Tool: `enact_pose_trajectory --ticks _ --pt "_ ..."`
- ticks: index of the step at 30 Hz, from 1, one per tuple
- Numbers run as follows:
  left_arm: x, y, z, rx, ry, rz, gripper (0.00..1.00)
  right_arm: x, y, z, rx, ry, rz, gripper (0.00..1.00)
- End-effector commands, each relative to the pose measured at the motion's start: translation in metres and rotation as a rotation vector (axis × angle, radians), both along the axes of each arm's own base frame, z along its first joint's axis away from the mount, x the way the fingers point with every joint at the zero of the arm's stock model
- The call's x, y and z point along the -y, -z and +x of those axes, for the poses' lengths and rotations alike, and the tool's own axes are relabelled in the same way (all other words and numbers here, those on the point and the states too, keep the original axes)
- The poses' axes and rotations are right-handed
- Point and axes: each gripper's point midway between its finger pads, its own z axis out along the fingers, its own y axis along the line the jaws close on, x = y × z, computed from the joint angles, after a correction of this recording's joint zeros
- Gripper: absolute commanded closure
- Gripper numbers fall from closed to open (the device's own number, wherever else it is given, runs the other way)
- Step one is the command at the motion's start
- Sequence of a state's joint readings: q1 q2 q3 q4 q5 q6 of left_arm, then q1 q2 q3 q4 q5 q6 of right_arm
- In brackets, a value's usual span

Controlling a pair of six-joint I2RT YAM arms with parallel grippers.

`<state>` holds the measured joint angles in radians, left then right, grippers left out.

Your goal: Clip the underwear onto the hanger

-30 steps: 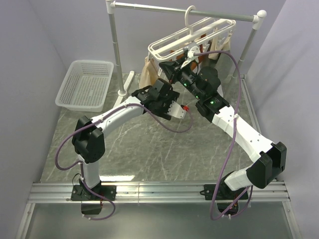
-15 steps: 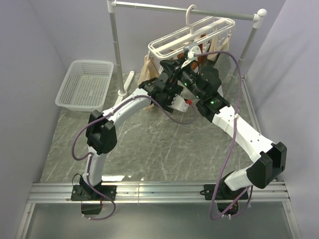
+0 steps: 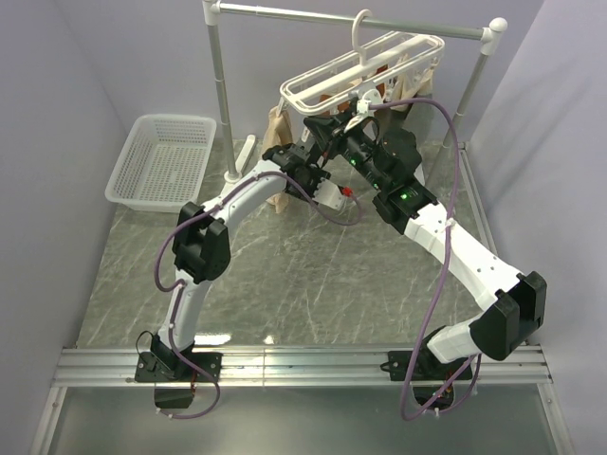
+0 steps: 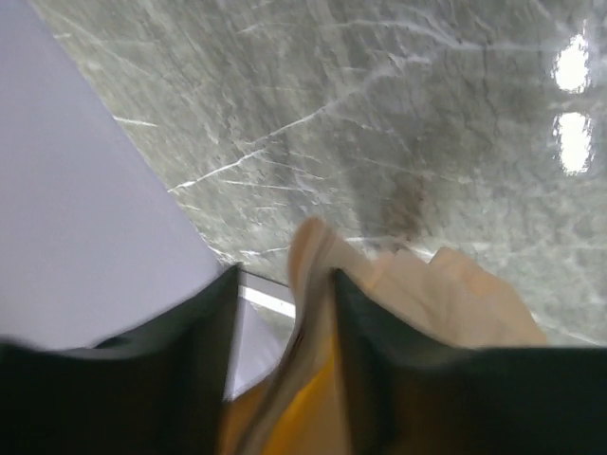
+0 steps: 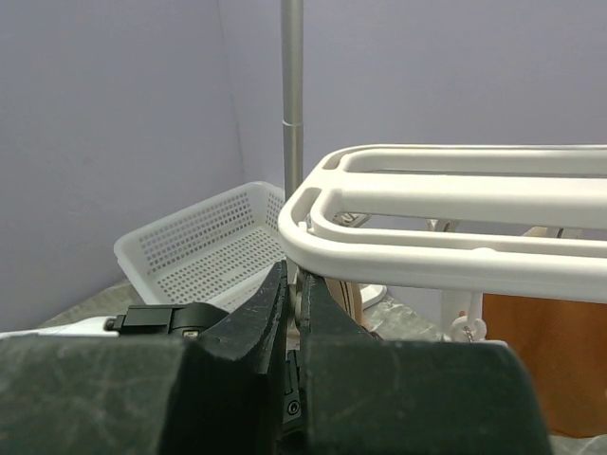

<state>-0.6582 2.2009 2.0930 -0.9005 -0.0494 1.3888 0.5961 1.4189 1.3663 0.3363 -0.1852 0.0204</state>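
The left gripper [image 4: 285, 284] had its jaws apart, one on each side of a raised edge of the pale beige underwear [image 4: 455, 303]. A sliver of daylight showed between one finger and the cloth, so it bracketed the fabric and did not clamp it. Just below that edge, deeper between the jaws, lay a strip of rust-orange garment [image 4: 308, 398].

The right gripper [image 5: 292, 280] was clenched, its tips tucked directly under the near-left corner of the white clip hanger [image 5: 427, 242]. It was probably pinching a clip there, though its own fingers hid what it held.

In the overhead view the underwear hung beneath the hanger's left end, off the bench [image 4: 379, 114]. A clip at the hanger's left corner held it up there. The hanger itself hung by its hook from the rail [image 3: 360, 19]. The mesh basket [image 5: 204, 246] sat well to the left of the hanger.

By my reading, the fetching and lifting were done, and garment and right gripper had met at the hanger's corner. The clipping itself was not finished — one clip already held the cloth by its top. The left gripper had yet to take a firm hold, feed the edge into another clip, let the clip shut and then let go.
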Motion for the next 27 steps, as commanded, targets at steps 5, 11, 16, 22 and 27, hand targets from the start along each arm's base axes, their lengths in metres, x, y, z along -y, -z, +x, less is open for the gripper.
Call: enact_pose_trajectory --ticks 5,11,16,22,27 --pt "0.004 -0.032 -0.011 0.014 0.048 -0.055 0.88 0.010 -0.016 -0.007 0.033 0.011 0.030 1.00" --pt "0.014 -0.064 -0.059 -0.064 0.180 -0.234 1.00 0.012 -0.016 -0.001 0.012 0.022 0.047 1.00" --pt "0.006 -0.081 -0.100 -0.132 0.230 -0.384 1.00 0.015 -0.020 0.003 0.003 0.038 0.066 1.00" --pt "-0.002 -0.130 -0.118 -0.080 0.242 -0.604 1.00 0.016 -0.019 0.004 -0.017 0.037 0.078 1.00" --pt "-0.014 -0.149 -0.124 -0.009 0.188 -0.760 1.00 0.017 -0.019 0.005 -0.029 0.037 0.084 1.00"
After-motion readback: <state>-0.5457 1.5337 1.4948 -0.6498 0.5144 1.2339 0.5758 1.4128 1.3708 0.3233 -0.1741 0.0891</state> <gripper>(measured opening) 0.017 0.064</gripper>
